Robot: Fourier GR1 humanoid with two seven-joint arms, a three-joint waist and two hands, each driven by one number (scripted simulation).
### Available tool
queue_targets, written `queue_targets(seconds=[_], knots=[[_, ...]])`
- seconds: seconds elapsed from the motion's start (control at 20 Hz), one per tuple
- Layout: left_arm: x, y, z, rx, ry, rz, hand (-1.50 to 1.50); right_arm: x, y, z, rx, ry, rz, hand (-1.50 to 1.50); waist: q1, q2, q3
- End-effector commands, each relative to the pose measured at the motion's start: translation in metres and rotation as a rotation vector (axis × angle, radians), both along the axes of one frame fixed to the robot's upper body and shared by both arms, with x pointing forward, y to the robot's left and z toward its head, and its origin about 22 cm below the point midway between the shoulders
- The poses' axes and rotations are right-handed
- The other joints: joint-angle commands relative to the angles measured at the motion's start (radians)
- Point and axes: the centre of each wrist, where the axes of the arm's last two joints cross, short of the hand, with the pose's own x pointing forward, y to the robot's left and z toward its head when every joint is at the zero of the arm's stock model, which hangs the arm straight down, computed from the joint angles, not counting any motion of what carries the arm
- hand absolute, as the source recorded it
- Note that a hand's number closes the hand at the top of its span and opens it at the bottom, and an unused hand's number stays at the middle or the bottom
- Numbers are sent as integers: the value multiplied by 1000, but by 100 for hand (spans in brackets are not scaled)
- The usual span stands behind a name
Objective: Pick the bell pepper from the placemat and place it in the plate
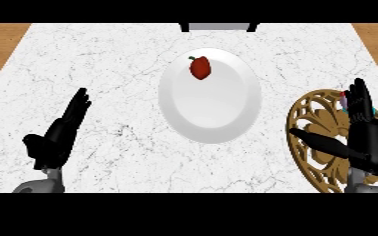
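Where the marble counter fills the view, we see the white plate near its middle; the gold openwork placemat lies at the right edge; our right hand hovers over the mat, fingers straight, holding nothing; our left hand rests open at lower left; the red bell pepper lies on the plate's far part.
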Motion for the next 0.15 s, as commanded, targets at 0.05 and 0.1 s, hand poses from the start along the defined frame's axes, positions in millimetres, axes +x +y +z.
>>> queue_targets(seconds=[0.05, 0.1], knots=[[1, 0, 2, -14, 6, 5, 0, -17, -40, -25, -21, -6, 2, -150, 2, 0, 0], [-6, 13, -6, 0, -9, 17, 0, -13, -29, -20, -35, -25, -19, -150, 1, 0, 0]])
